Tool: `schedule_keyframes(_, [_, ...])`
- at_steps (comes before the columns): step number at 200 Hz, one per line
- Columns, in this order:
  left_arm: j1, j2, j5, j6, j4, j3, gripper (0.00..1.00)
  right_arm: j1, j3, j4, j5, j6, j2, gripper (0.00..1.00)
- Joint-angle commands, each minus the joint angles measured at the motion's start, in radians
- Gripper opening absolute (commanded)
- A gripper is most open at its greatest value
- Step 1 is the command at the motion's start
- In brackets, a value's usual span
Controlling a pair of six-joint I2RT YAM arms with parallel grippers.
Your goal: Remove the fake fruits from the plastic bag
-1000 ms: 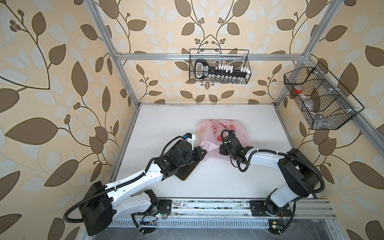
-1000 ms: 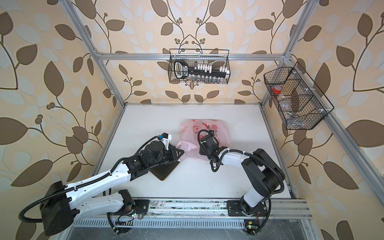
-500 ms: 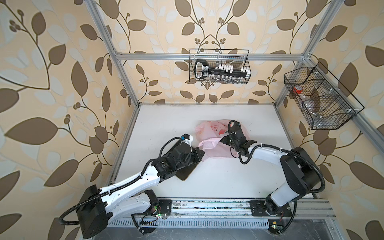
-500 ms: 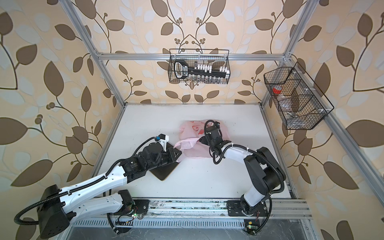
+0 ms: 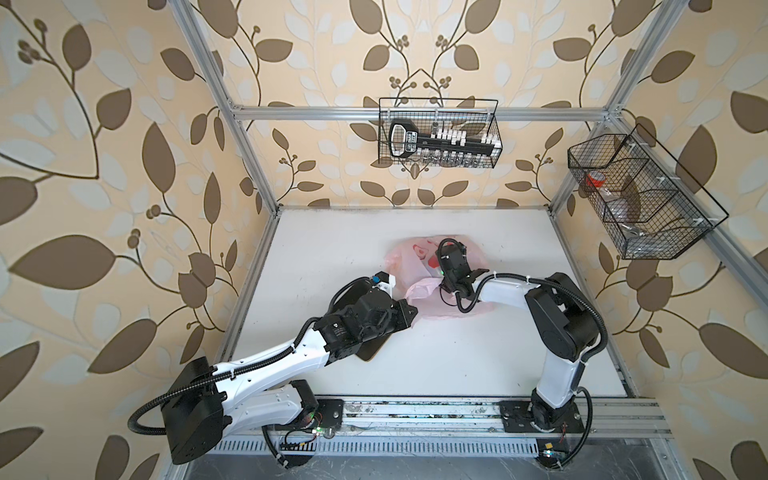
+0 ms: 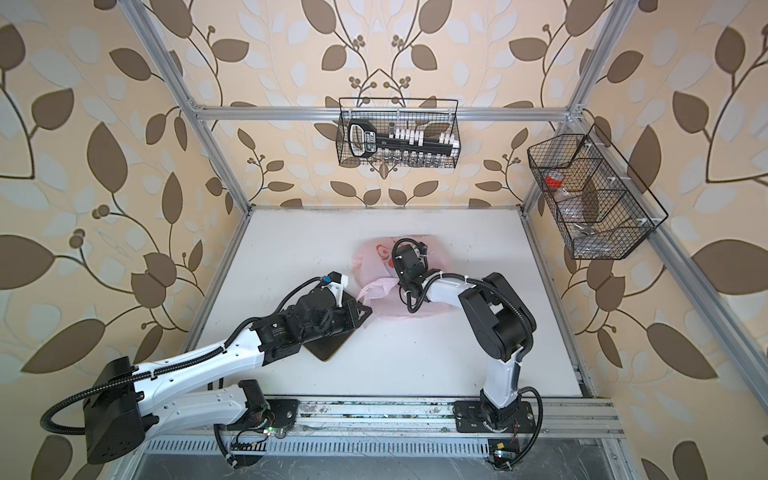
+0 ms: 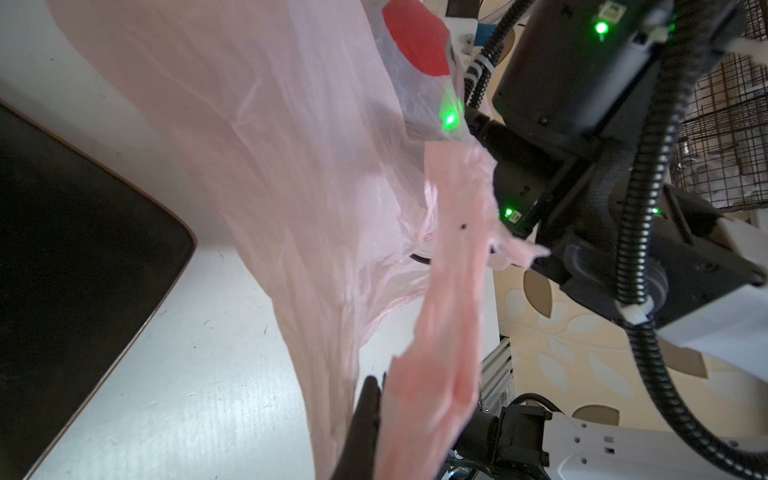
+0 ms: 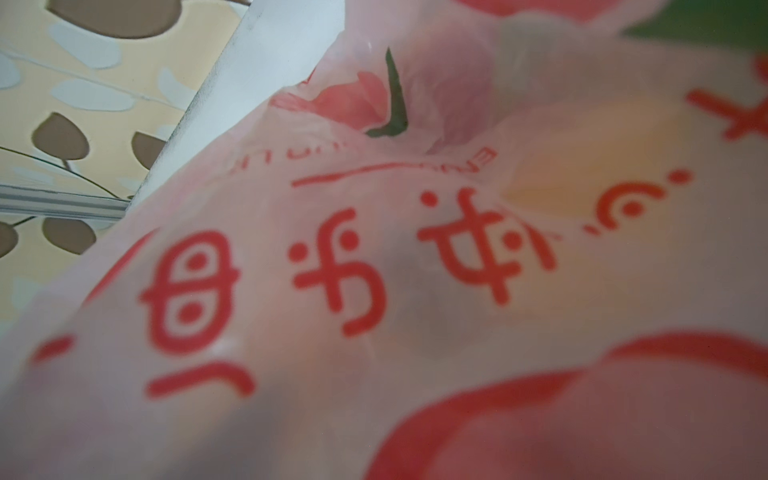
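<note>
Left gripper (image 5: 409,318) is clamped on a handle of the plastic bag (image 5: 415,259) at its seven o'clock edge; whether the right gripper (image 5: 451,253), held over the bag, is open cannot be told. On the table (image 5: 332,249) the bag is spread near centre, a dark mat (image 5: 376,353) at its seven o'clock.

The white table (image 5: 415,374) carries two items. A pink bag (image 5: 405,259) printed with red peaches is laid near the table's middle, toward the back. A dark flat mat (image 6: 330,347) with rounded corners is laid on the table just beside the bag, on its near left side, and is partly hidden.
</note>
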Motion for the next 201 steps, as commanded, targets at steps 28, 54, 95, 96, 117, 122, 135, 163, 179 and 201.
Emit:
schedule_keyframes(28, [-0.027, 0.005, -0.033, -0.023, 0.043, -0.011, 0.0, 0.056, 0.199, -0.224, 0.167, -0.035, 0.148, 0.83])
schedule_keyframes(54, [-0.031, -0.016, -0.059, -0.045, 0.035, -0.039, 0.0, 0.087, 0.3, -0.312, 0.194, -0.103, 0.228, 0.82])
schedule_keyframes(95, [-0.031, -0.106, -0.122, -0.093, -0.026, -0.098, 0.0, 0.095, 0.337, -0.268, 0.104, -0.199, 0.283, 0.8])
schedule_keyframes(96, [-0.031, -0.108, -0.125, -0.095, -0.029, -0.1, 0.0, 0.095, 0.338, -0.27, 0.104, -0.199, 0.285, 0.8])
schedule_keyframes(117, [-0.031, -0.171, -0.173, -0.12, -0.084, -0.125, 0.0, 0.095, 0.337, -0.284, 0.139, -0.2, 0.286, 0.7])
schedule_keyframes(122, [-0.031, -0.183, -0.182, -0.125, -0.096, -0.129, 0.0, 0.095, 0.333, -0.283, 0.148, -0.201, 0.28, 0.66])
schedule_keyframes(135, [-0.031, -0.213, -0.209, -0.136, -0.125, -0.139, 0.0, 0.095, 0.327, -0.284, 0.16, -0.207, 0.266, 0.58])
schedule_keyframes(163, [-0.031, -0.249, -0.238, -0.152, -0.156, -0.154, 0.0, 0.096, 0.299, -0.28, 0.169, -0.227, 0.194, 0.4])
schedule_keyframes(179, [-0.031, -0.251, -0.242, -0.154, -0.158, -0.155, 0.0, 0.095, 0.266, -0.268, 0.166, -0.241, 0.139, 0.31])
schedule_keyframes(201, [-0.031, -0.243, -0.25, -0.147, -0.161, -0.145, 0.0, 0.087, 0.192, -0.235, 0.132, -0.246, 0.055, 0.26])
